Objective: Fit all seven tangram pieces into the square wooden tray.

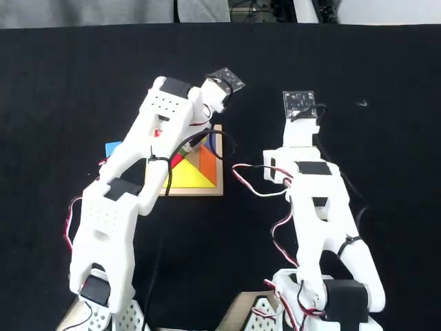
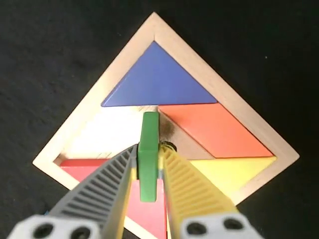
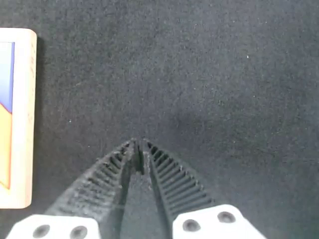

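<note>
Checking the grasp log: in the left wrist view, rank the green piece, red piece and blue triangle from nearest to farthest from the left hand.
1. The green piece: clamped in the left hand.
2. The red piece: in the tray, just under the hand.
3. The blue triangle: at the tray's far corner.

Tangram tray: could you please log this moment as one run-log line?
left gripper: shut on green piece over bare gap in tray | in tray: blue, orange, yellow, red | right gripper: shut, empty, beside tray
</note>
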### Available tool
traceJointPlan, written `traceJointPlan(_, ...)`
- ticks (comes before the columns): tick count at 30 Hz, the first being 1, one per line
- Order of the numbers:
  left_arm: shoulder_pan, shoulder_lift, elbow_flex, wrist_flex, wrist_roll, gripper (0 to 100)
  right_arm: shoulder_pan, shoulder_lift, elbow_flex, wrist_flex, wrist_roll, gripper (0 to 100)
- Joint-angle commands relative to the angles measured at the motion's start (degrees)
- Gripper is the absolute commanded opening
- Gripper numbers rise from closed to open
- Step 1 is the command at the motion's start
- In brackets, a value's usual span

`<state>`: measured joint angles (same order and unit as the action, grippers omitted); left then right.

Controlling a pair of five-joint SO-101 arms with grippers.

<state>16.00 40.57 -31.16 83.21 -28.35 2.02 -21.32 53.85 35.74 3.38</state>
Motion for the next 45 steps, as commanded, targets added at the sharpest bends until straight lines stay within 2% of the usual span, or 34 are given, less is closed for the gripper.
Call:
traceJointPlan(1,0.5,-0.5,-3.0,1.1,0.5,3,0.4,-3.1,-3.4,-1.1,-0.3,1.5)
traceJointPlan(6,0.8,0.5,-3.1,0.9,0.1,4,0.4,-3.1,-3.4,-1.1,-0.3,1.5)
traceJointPlan(14,0.1,0.4,-3.1,0.8,-1.6,28,0.4,-3.0,-3.4,-1.1,-0.3,1.5)
traceJointPlan(19,-3.3,1.0,-7.8,0.9,-6.9,26,0.4,-3.0,-3.4,-1.1,-0.3,1.5)
traceJointPlan(29,-8.0,1.1,-10.5,-1.1,-8.4,25,0.4,-3.0,-3.4,-1.1,-0.3,1.5)
traceJointPlan(33,-13.7,0.3,-11.1,-4.4,-8.4,25,0.4,-3.0,-3.4,-1.1,-0.3,1.5)
traceJointPlan(36,-20.4,-1.5,-16.8,-0.2,-8.5,25,0.4,-3.0,-3.4,-1.1,-0.3,1.5)
traceJointPlan(38,-24.3,-2.4,-20.3,5.0,-11.3,25,0.4,-3.0,-3.5,-1.1,-0.3,1.5)
traceJointPlan(41,-28.5,-2.5,-24.2,14.0,-22.3,25,-0.1,-3.0,-3.5,-1.1,-0.3,1.5)
traceJointPlan(43,-30.1,-2.3,-25.4,15.9,-29.8,25,-1.3,-3.0,-3.3,-1.1,-0.2,1.5)
traceJointPlan(45,-30.6,-1.5,-24.0,14.0,-33.3,25,-2.1,-2.9,-3.2,-1.1,-0.2,1.5)
